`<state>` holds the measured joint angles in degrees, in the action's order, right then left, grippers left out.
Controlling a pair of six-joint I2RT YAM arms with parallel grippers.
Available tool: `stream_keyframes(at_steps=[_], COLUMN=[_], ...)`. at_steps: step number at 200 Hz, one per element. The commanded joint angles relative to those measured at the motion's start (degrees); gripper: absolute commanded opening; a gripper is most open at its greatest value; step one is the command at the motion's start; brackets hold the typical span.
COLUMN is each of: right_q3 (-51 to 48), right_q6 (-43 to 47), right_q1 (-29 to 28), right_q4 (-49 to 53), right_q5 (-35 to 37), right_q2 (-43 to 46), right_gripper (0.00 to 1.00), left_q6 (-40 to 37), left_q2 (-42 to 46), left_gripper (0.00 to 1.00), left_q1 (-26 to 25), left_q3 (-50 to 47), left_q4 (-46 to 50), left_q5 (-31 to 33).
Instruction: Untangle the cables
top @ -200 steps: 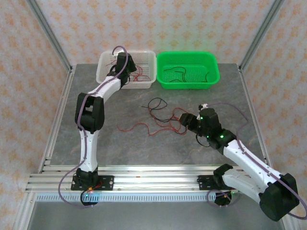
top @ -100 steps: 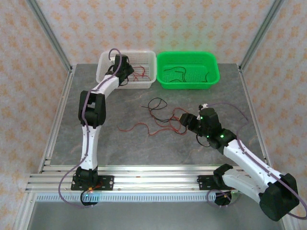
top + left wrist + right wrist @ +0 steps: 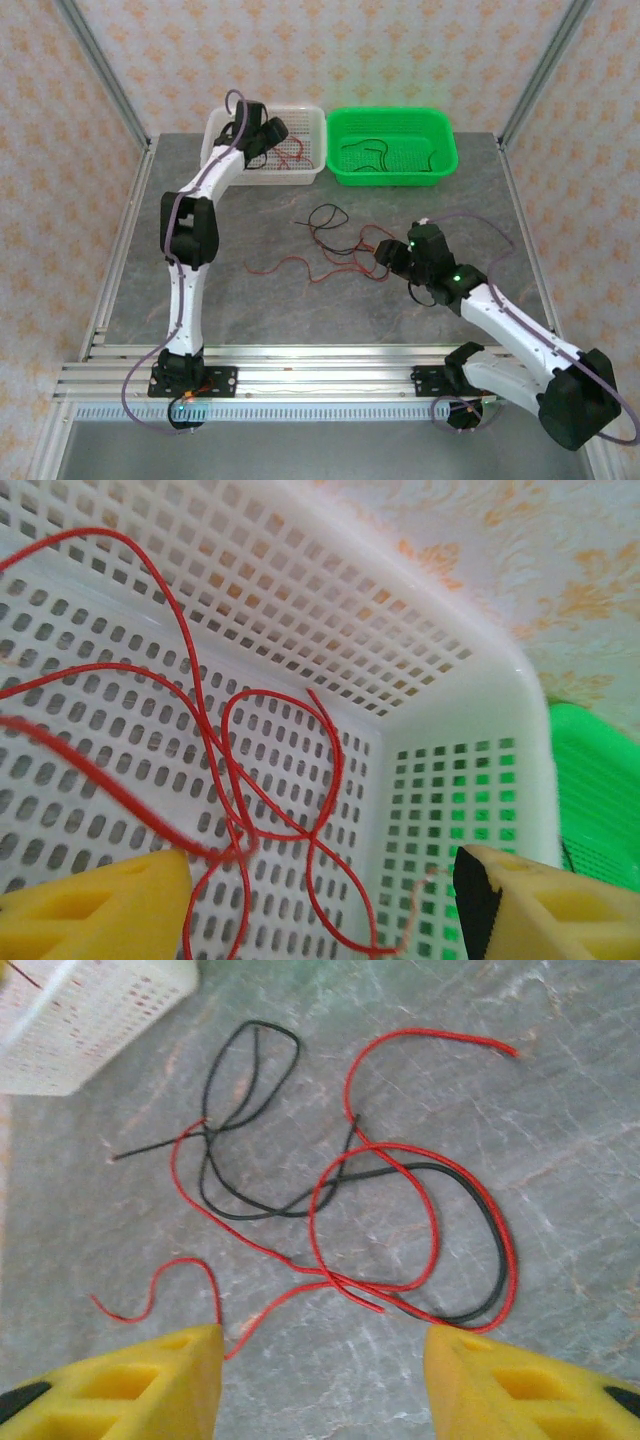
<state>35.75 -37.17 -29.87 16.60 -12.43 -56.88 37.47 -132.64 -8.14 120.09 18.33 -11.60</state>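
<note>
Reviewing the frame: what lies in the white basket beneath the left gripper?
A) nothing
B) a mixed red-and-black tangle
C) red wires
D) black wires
C: in the left wrist view, looped red wires lie on the perforated floor of the white basket. The left gripper hangs open above them, and every strand seen there is red.

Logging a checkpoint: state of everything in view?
left end effector: open, over white basket.
right end effector: open, empty, above table tangle.
white basket: holds red wires.
green basket: holds black wires.
table tangle: red and black strands crossed, unseparated.
</note>
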Motion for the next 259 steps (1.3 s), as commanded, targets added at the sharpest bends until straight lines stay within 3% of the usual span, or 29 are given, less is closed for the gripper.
stream_keyframes(at_steps=[1, 26, 66, 125, 168, 227, 259], right_q3=[2.89, 5.29, 11.54, 20.86, 26.29, 30.37, 31.10], right_q6=[0.52, 0.85, 2.93, 8.15, 10.26, 10.10, 9.90], right_q1=[-2.24, -5.83, -10.89, -12.12, -12.08, -12.14, -12.14], right_q4=[3.17, 4.96, 7.07, 8.39, 9.27, 13.49, 13.90], right_q5=[5.35, 8.79, 11.37, 12.48, 13.33, 20.18, 21.51], right_q2=[-2.45, -8.10, -20.28, -31.93, -40.19, -45.38, -46.64], right_gripper=[0.55, 0.58, 0.59, 0.58, 0.48, 0.38, 0.19], left_q6=[-1.39, -2.76, -5.12, -5.34, -5.17, -5.53, -5.58], left_q2=[7.58, 13.02, 28.90, 47.90, 55.80, 60.34, 61.27], left_gripper=[0.71, 0.72, 0.73, 0.74, 0.74, 0.74, 0.74], left_q1=[-0.05, -0.12, -0.06, -0.70, -1.93, -4.42, -6.21], left_q3=[1.54, -2.47, -19.81, -37.19, -45.94, -49.93, -50.82], left_q4=[5.89, 8.61, 3.97, 0.46, -0.16, 0.39, 0.35], left_q5=[-0.09, -0.23, 1.57, 1.53, 2.10, 3.22, 3.84])
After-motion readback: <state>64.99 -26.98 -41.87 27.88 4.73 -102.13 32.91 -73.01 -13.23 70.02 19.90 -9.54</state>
